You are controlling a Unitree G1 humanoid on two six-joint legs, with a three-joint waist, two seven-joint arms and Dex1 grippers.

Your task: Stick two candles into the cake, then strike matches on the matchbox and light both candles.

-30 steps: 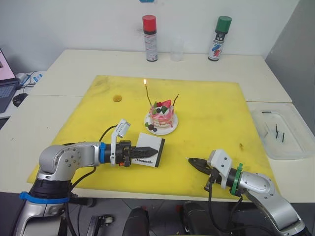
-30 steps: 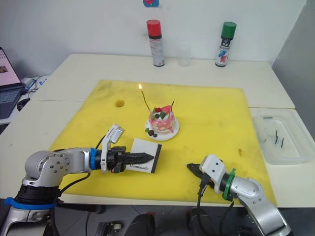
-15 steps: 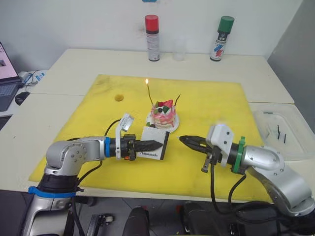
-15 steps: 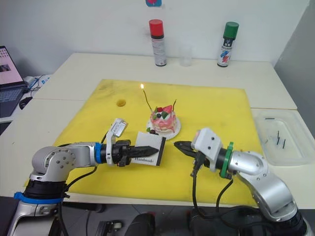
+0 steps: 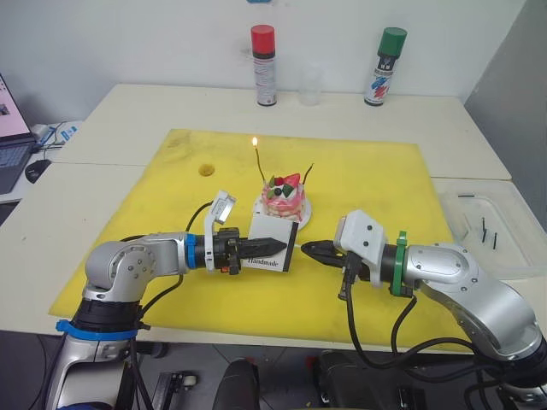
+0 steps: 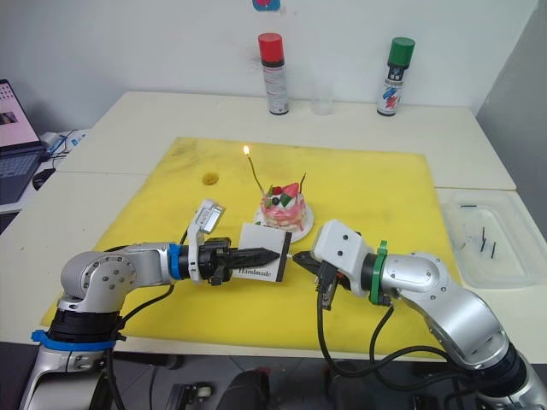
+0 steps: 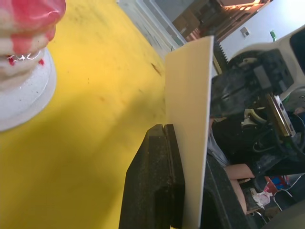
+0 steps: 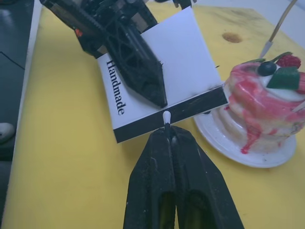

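The cake (image 5: 284, 196) sits on its white plate on the yellow mat (image 5: 171, 188). A yellowish candle (image 5: 259, 162) stands in it with a small flame at its tip. A dark candle (image 5: 306, 174) stands beside it, unlit. My left gripper (image 5: 278, 246) is shut on the white matchbox (image 5: 272, 243) and holds it upright just in front of the cake. My right gripper (image 8: 167, 131) is shut on a match (image 8: 166, 119). The match's pale head touches the dark striking strip of the matchbox (image 8: 190, 62).
A red spray can (image 5: 262, 66), a green spray can (image 5: 380, 67) and a clear cup (image 5: 308, 85) stand at the table's back. At the right edge, a clear tray (image 5: 491, 231) holds a few dark sticks. A laptop (image 5: 8, 128) is at the far left.
My right gripper has moved up and a little leftward to the matchbox from over the mat's front part, just right of the middle. My left gripper has brought the matchbox a little closer to the cake.
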